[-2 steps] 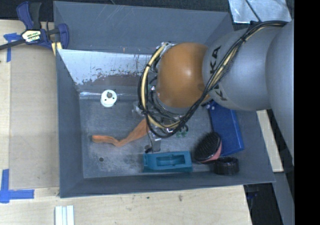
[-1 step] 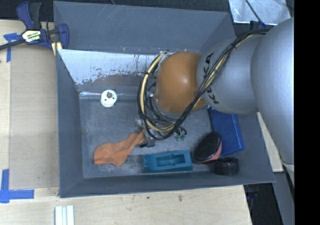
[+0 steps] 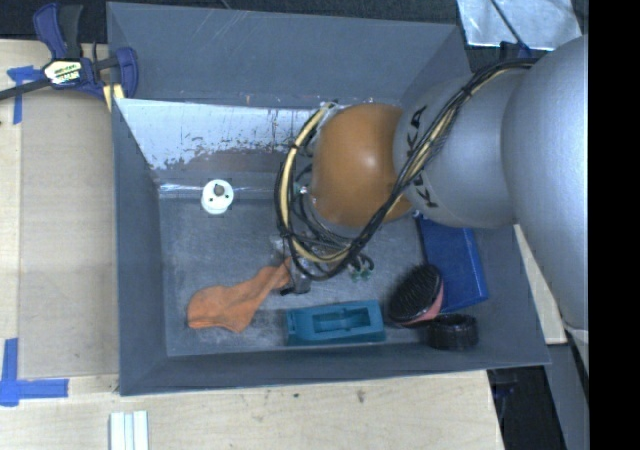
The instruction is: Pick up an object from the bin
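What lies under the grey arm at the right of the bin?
A flat blue box lies on the floor of the bin there. The arm covers its upper part, so anything else beneath cannot be seen.

A matt grey metal bin (image 3: 140,268), its back wall scratched and scuffed, is seen holding a limp, crumpled orange cloth (image 3: 232,304), a smooth teal plastic block (image 3: 335,323) and a glossy white plastic ring (image 3: 216,196). The arm's orange wrist cover (image 3: 355,163) is shown smooth and shiny.

Robotics lab: KUKA arm (image 3: 480,153), metal bin (image 3: 300,58).
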Motion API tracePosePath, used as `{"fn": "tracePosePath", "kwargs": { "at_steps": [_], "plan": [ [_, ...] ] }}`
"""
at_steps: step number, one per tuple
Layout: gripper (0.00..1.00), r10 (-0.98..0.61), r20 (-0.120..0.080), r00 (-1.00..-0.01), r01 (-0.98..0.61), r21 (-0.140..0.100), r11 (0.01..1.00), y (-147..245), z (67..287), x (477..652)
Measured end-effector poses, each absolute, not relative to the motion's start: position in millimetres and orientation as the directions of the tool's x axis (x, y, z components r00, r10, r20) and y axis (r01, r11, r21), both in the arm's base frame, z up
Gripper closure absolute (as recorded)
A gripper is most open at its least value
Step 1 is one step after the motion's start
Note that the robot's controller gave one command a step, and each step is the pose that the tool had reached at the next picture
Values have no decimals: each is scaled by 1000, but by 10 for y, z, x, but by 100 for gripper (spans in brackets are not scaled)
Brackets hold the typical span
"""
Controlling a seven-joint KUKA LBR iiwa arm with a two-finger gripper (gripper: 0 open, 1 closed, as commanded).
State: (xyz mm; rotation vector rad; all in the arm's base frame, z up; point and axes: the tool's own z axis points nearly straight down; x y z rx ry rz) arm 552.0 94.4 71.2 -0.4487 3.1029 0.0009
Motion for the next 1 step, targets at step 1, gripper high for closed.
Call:
{"fn": "tracePosePath", "kwargs": {
  "at_steps": [1],
  "plan": [
    [100, -268, -7, -963, -268, -1, 963, 784, 2271, 5545]
  ]
}}
